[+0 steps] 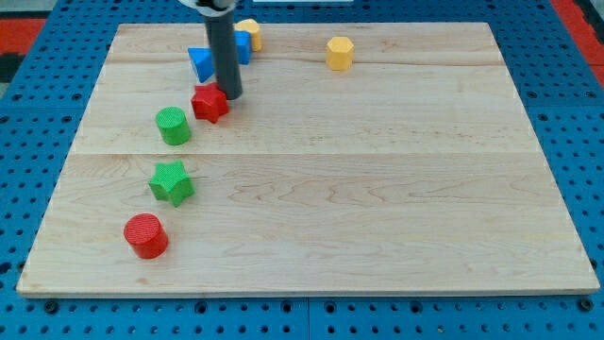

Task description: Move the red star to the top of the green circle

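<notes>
The red star lies on the wooden board at the upper left. The green circle stands just to its lower left, a small gap between them. My tip rests at the red star's upper right edge, touching or nearly touching it. The dark rod rises from there to the view's top.
A blue triangle and a blue block sit behind the rod, with a yellow block at the top. A yellow hexagon lies to the right. A green star and a red circle lie lower left.
</notes>
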Controlling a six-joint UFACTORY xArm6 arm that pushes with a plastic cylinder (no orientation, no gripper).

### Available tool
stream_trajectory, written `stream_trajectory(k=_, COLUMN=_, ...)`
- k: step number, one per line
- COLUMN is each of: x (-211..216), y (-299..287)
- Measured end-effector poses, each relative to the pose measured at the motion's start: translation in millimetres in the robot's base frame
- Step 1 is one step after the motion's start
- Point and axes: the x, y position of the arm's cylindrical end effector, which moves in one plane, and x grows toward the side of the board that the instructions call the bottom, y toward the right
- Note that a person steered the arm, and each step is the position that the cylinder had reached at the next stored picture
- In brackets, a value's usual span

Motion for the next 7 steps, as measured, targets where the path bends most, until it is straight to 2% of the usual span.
stream_trajectory(k=1, x=-24.7, y=-30.1)
stream_trajectory(k=3, x=-32.5, y=-33.6)
stream_trajectory(k=5, x=-5.3, y=24.8)
stream_trajectory(k=6, x=20.1, y=26.4)
stream_trajectory(k=7, x=18.9, y=28.4)
